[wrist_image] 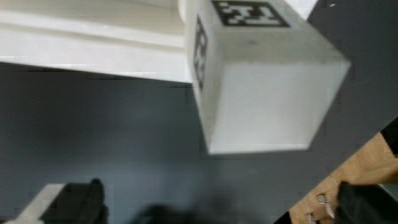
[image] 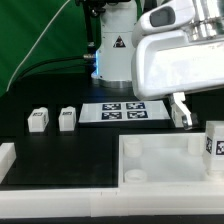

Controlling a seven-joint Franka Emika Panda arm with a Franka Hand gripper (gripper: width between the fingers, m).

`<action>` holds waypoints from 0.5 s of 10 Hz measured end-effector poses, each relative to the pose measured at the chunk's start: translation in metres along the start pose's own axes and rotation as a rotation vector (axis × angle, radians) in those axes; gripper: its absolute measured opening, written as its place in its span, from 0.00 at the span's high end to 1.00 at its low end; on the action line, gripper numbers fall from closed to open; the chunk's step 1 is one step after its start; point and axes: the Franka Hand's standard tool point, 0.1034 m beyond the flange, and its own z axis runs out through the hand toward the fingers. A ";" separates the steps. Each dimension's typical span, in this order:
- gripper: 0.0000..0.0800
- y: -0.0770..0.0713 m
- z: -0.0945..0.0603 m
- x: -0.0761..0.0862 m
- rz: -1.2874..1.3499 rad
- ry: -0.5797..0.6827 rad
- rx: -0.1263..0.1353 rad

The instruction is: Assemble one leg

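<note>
A white leg (image: 215,140) with a black-and-white tag stands at the exterior view's right edge, by the large white panel (image: 160,152). In the wrist view this leg (wrist_image: 267,85) is large and close, ahead of the jaws, with the panel (wrist_image: 89,45) beside it. My gripper (wrist_image: 222,210) is open and empty, its dark fingers (wrist_image: 71,205) spread wide on each side. In the exterior view one finger (image: 181,111) hangs just above the panel's far edge, to the left of that leg. Two more legs (image: 38,120) (image: 68,119) stand on the black table at the left.
The marker board (image: 120,111) lies on the table behind the panel. A low white wall (image: 50,190) runs along the front and left side. The panel has a round corner socket (image: 133,172). The robot's base (image: 112,50) stands at the back.
</note>
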 end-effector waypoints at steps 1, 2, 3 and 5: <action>0.19 0.002 -0.005 0.003 -0.006 -0.004 -0.001; 0.19 0.003 -0.006 0.004 -0.008 -0.016 0.000; 0.19 0.001 -0.005 0.002 -0.010 -0.043 0.006; 0.19 -0.002 -0.003 -0.002 -0.010 -0.109 0.021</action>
